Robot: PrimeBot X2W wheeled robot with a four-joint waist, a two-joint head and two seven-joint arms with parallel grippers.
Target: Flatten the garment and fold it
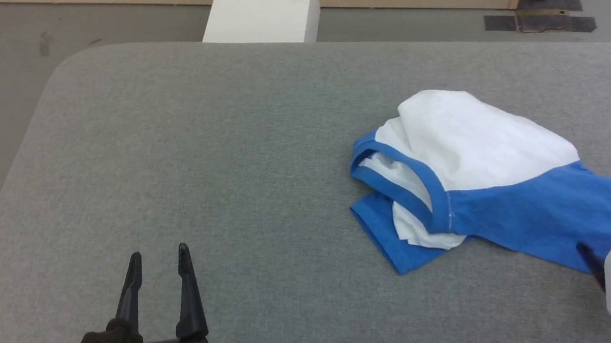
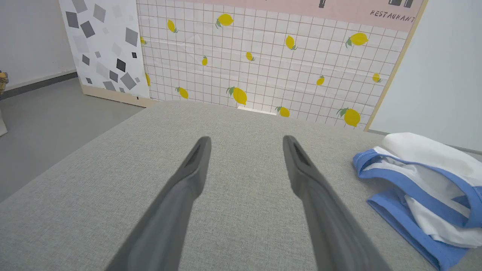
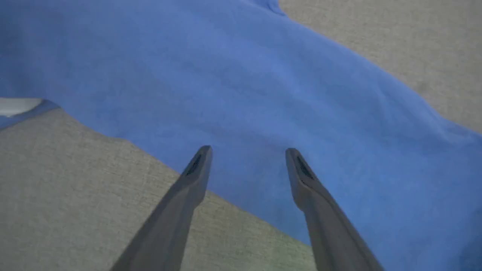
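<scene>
Fingers spread and empty, the right gripper (image 3: 248,154) hovers at the blue sleeve of the shirt (image 3: 263,75), perhaps brushing it; the left gripper (image 1: 158,252) gapes over the grey table (image 1: 222,146); the shirt lies crumpled on its right side.

Light bright, flat, diffuse. Soft faint shadows tuck under the folds of the garment (image 1: 478,175) on the grey table (image 1: 222,146). Head view crisp. Right wrist view soft, its blue cloth blurred up close. Left wrist view stretches toward its edges.
</scene>
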